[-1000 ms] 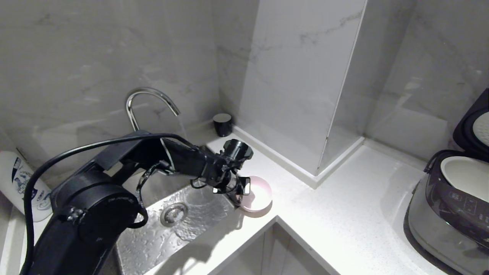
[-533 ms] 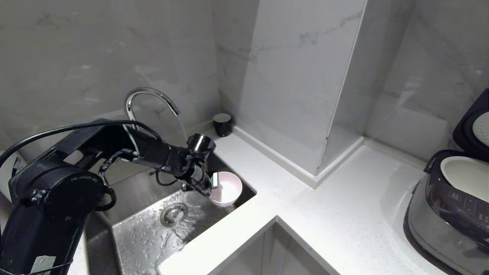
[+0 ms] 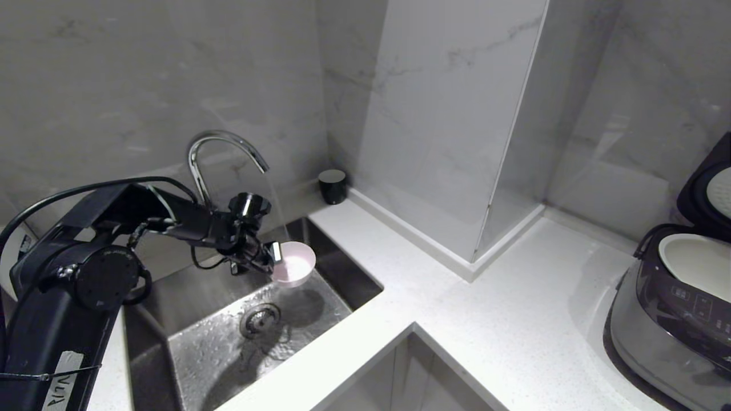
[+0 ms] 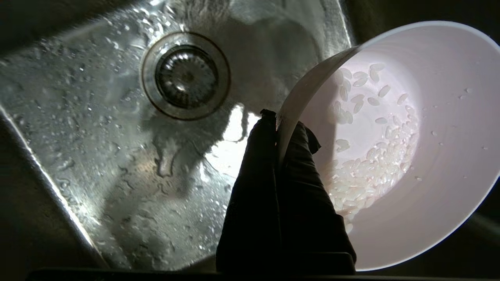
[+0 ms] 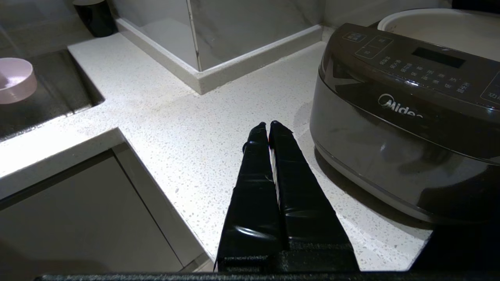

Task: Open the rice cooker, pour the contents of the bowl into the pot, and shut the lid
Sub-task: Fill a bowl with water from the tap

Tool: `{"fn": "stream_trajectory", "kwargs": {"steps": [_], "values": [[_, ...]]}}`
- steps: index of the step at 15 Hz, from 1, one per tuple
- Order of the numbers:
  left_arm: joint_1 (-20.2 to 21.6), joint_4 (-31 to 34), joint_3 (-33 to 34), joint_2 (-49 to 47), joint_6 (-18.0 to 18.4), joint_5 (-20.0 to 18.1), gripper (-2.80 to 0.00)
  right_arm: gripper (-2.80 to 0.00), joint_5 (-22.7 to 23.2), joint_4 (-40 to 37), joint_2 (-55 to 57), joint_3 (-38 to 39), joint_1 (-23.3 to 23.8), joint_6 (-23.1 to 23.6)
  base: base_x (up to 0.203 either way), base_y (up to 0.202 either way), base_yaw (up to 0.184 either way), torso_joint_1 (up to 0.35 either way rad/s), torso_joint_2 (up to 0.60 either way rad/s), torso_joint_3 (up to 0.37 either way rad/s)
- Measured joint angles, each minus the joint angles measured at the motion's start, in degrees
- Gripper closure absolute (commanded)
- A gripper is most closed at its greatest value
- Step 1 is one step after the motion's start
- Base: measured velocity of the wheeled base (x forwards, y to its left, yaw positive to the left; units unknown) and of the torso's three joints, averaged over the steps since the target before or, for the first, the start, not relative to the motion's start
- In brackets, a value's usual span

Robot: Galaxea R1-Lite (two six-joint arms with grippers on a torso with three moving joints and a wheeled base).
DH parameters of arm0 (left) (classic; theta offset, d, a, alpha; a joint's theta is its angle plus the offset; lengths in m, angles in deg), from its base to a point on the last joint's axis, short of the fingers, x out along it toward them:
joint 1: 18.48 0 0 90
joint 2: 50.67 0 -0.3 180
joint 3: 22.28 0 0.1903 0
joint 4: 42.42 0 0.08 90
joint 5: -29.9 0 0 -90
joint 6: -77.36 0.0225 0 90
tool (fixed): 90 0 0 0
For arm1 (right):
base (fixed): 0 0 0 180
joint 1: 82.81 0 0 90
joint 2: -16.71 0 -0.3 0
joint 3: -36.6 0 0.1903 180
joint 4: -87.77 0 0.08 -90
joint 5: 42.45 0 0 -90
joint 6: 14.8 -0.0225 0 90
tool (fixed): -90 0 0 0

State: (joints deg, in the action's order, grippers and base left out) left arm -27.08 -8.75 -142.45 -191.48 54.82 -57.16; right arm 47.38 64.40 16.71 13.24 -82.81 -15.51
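Observation:
My left gripper (image 3: 274,254) is shut on the rim of the pale pink bowl (image 3: 294,270) and holds it in the air over the sink, under the faucet spout. In the left wrist view one finger is inside and one outside the bowl (image 4: 429,187) wall, with the gripper (image 4: 281,121) pinching it. The contents (image 4: 371,171), whitish rice grains, lie in the bowl's bottom. At the far right the rice cooker (image 3: 668,308) stands with its lid (image 3: 708,188) up and the cream pot (image 3: 694,262) exposed. My right gripper (image 5: 268,125) hangs shut and empty beside the cooker (image 5: 390,128).
The steel sink (image 3: 342,268) is wet, with its drain (image 3: 260,319) below the bowl. A chrome faucet (image 3: 220,154) arches over it, and a thin stream falls from its spout. A black cup (image 3: 332,186) stands in the corner. White counter (image 3: 485,319) lies between sink and cooker.
My left gripper has carried the bowl leftward from the counter's edge, out over the sink and up beneath the faucet spout. The right arm has stayed still.

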Motion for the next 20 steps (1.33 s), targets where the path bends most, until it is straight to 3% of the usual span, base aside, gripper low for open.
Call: {"fn": "stream_trajectory", "kwargs": {"steps": [5, 12, 20], "values": [[2.5, 0.0, -6.7, -3.9, -0.4, 0.1, 0.00, 0.00, 0.0, 0.0, 0.0, 0.0, 0.0, 0.0, 0.000, 0.000, 0.000, 0.000, 0.00, 0.000], [2.2, 2.2, -14.5, -6.7, -0.4, 0.3, 0.00, 0.00, 0.0, 0.0, 0.0, 0.0, 0.0, 0.0, 0.000, 0.000, 0.000, 0.000, 0.00, 0.000], [2.4, 1.0, -16.1, -8.4, -0.5, 0.2, 0.00, 0.00, 0.0, 0.0, 0.0, 0.0, 0.0, 0.0, 0.000, 0.000, 0.000, 0.000, 0.00, 0.000]]}}
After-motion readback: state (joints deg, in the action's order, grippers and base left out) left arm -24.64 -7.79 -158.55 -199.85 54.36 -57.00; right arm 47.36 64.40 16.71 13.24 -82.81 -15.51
